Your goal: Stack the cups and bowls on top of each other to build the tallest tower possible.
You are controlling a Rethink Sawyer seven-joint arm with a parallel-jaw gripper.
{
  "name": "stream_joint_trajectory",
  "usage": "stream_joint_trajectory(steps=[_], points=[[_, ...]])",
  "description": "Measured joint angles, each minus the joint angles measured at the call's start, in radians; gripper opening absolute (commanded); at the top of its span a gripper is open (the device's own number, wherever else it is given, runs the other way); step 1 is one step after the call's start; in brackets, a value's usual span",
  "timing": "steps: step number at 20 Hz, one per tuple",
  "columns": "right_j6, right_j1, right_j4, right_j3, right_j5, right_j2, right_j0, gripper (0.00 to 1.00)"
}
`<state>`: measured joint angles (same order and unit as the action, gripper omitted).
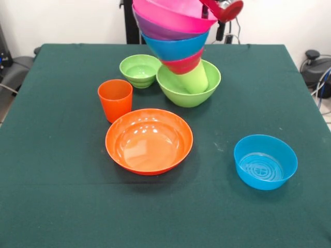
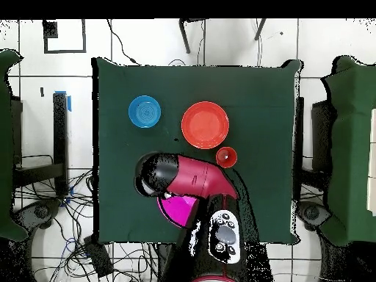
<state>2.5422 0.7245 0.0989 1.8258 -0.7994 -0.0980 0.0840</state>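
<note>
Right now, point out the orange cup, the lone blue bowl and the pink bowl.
orange cup (image 1: 115,99), front view, outer wall.
lone blue bowl (image 1: 265,161), front view, inside bottom.
pink bowl (image 1: 173,15), front view, outer wall, atop the tilted stack.

Tower (image 1: 178,49) leaning in green bowl; orange cup (image 1: 115,99), orange bowl (image 1: 149,140), blue bowl (image 1: 265,161) apart.

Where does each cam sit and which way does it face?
Front view: across the table, facing the leaning tower in the medium green bowl; only the tool shows at the top edge.
Overhead view: straight down; the arm covers the tower.
Shared: orange bowl, blue bowl, orange cup.
</note>
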Motion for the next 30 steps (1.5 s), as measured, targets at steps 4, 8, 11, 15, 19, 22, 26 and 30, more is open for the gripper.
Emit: stream_joint_trajectory(steps=[4, 8, 11, 15, 19, 22, 26, 30], points=[[0.000, 0.001, 0.009, 0.026, 0.000, 0.015, 0.001, 1.00], [0.000, 0.001, 0.011, 0.049, 0.000, 0.036, 0.004, 1.00], [0.000, 0.001, 0.011, 0.067, 0.000, 0.054, 0.007, 1.00], [0.000, 0.001, 0.013, 0.070, 0.002, 0.073, 0.011, 1.00], [0.000, 0.001, 0.005, 0.066, 0.001, 0.094, 0.030, 1.00], [0.000, 0.002, -0.039, 0.047, 0.002, 0.092, 0.044, 1.00], [0.000, 0.001, -0.136, 0.005, 0.002, 0.075, 0.062, 1.00], [0.000, 0.002, -0.225, -0.041, 0.002, 0.049, 0.079, 1.00]])
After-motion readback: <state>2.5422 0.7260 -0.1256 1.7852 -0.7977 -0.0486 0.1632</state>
